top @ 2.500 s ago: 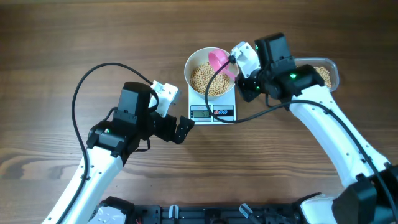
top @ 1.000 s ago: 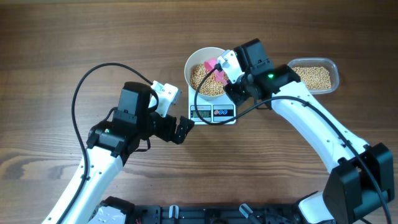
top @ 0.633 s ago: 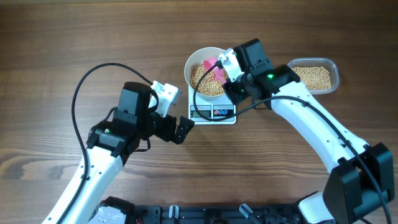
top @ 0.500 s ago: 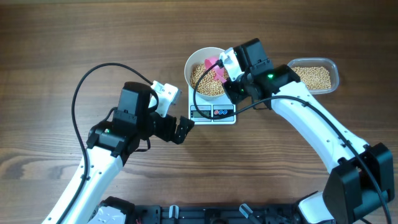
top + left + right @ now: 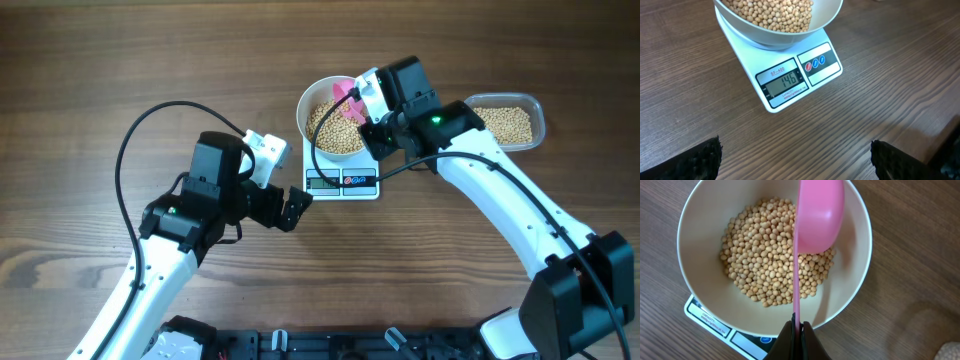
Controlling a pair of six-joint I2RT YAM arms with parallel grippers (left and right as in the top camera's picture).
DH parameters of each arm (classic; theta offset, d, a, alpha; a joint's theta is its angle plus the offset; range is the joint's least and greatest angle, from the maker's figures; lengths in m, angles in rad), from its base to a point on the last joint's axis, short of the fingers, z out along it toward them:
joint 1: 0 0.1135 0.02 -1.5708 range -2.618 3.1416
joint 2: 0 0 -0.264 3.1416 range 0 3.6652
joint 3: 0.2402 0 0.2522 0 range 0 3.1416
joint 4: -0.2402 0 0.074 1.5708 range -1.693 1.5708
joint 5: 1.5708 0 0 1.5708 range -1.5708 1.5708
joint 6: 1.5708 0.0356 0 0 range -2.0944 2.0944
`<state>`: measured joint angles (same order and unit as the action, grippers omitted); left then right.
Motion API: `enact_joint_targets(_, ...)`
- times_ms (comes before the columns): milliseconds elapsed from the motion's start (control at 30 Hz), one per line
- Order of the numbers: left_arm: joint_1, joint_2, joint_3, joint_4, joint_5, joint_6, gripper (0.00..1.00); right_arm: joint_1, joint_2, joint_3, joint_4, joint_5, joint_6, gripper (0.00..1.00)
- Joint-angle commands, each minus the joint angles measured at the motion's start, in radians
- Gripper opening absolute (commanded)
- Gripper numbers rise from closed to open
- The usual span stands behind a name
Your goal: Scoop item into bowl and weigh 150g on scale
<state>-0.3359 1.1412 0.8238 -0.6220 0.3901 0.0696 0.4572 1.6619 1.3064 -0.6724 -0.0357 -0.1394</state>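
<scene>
Right end effector (image 5: 797, 330): fingers pressed together, pinching the thin handle of the pink scoop (image 5: 820, 215). Handle runs straight up from the pinch. The scoop head sits over the bowl (image 5: 695, 220), on the side away from the scale's display edge. Can't tell if the head touches the beans (image 5: 770, 265).

The beans are heaped in the bottom of the bowl, with bare white wall showing all round the pile. Bowl sits on the scale (image 5: 767, 100) and covers most of the platform. Only the front strip sticks out from under it.

The display (image 5: 785, 81) on that strip reads 146. The three round buttons (image 5: 816, 63), one red and two blue, are just right of it in the left wrist view.

Left end effector (image 5: 795, 162): fingers spread wide, nothing between them. It hovers over bare desk (image 5: 100, 60) near the scale's front-left corner, not touching it, and faces the display.

Right arm (image 5: 500, 190) reaches in from the scale's right side.

A clear tub (image 5: 540, 118) stands on the desk to the right of the scale, past the right arm and apart from it. It holds more beans in a flat layer.
</scene>
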Motion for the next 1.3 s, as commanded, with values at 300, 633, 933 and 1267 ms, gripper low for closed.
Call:
enact_joint_targets(300, -0.004, 0.005, -0.003, 0.004, 0.013, 0.005, 1.00, -0.001, -0.007, 0.028, -0.002, 0.021, -0.014, 0.04)
enact_joint_targets(633, -0.004, 0.005, -0.003, 0.004, 0.013, 0.005, 1.00, -0.001, -0.026, 0.031, -0.002, 0.022, -0.043, 0.04)
enact_joint_targets(933, -0.004, 0.005, -0.003, 0.004, 0.013, 0.005, 1.00, -0.013, -0.030, 0.031, -0.009, 0.020, -0.033, 0.04)
enact_joint_targets(1267, -0.004, 0.005, -0.003, 0.004, 0.013, 0.005, 1.00, -0.045, -0.051, 0.032, -0.030, -0.035, -0.043, 0.04)
